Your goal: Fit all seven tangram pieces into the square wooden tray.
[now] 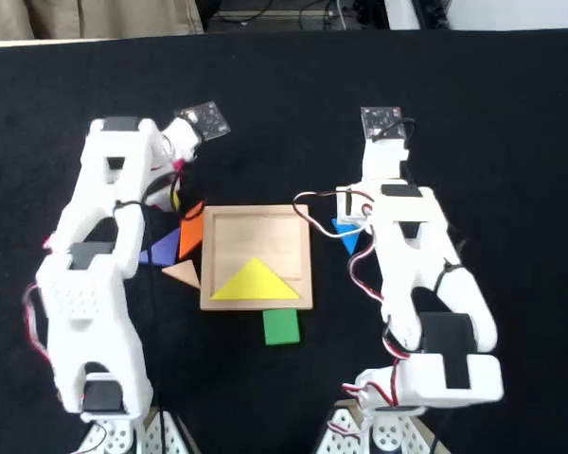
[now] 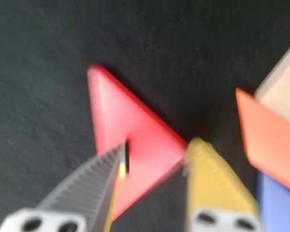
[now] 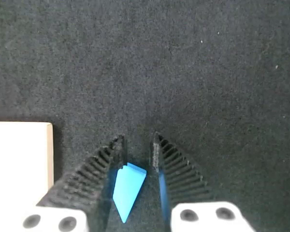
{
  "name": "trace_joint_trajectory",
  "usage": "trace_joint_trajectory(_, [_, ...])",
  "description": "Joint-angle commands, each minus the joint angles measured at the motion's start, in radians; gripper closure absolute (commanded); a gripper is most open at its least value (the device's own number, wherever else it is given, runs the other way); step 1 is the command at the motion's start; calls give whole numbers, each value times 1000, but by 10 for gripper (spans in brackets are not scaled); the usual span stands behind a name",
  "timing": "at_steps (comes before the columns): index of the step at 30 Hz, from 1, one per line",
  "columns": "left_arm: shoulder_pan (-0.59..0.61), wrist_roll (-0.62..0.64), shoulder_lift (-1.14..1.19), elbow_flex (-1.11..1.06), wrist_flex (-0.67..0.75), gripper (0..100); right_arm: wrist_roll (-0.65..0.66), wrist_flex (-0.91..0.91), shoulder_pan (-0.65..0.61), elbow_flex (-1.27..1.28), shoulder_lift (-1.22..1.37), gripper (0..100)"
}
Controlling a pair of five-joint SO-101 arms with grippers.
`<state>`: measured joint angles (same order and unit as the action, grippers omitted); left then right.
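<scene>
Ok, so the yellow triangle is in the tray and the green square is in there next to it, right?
Not quite. The yellow triangle is in the tray, but the green square is not. It lies on the table outside the tray, by the edge nearest the arms' bases. The high view shows this.

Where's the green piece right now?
In the high view the green square lies on the table just outside the near edge of the tray, close to the yellow triangle inside it.
</scene>
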<state>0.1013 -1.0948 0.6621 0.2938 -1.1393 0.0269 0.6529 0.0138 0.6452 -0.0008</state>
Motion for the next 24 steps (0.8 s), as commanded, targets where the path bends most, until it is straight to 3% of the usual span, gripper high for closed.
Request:
trace_joint_trajectory(1, [-4, 14, 97, 173, -135, 948, 0, -17, 14, -13, -1, 910])
trace_joint_trajectory(7, [-7, 95, 189, 403, -265, 942, 0, -17, 14, -13, -1, 910])
trace_joint_trajectory(16, [1, 110, 218, 746, -434, 935, 0, -15, 14, -13, -1, 910])
trace_joint_trajectory(18, [22, 181, 221, 819, -434, 888, 0, -15, 14, -13, -1, 910])
trace_joint_trajectory(22, [71, 351, 221, 880, -425, 677, 0, -17, 0, -13, -1, 910])
trace_joint_trajectory(24, [87, 413, 224, 869, -364, 655, 12, -17, -12, -12, -1, 910])
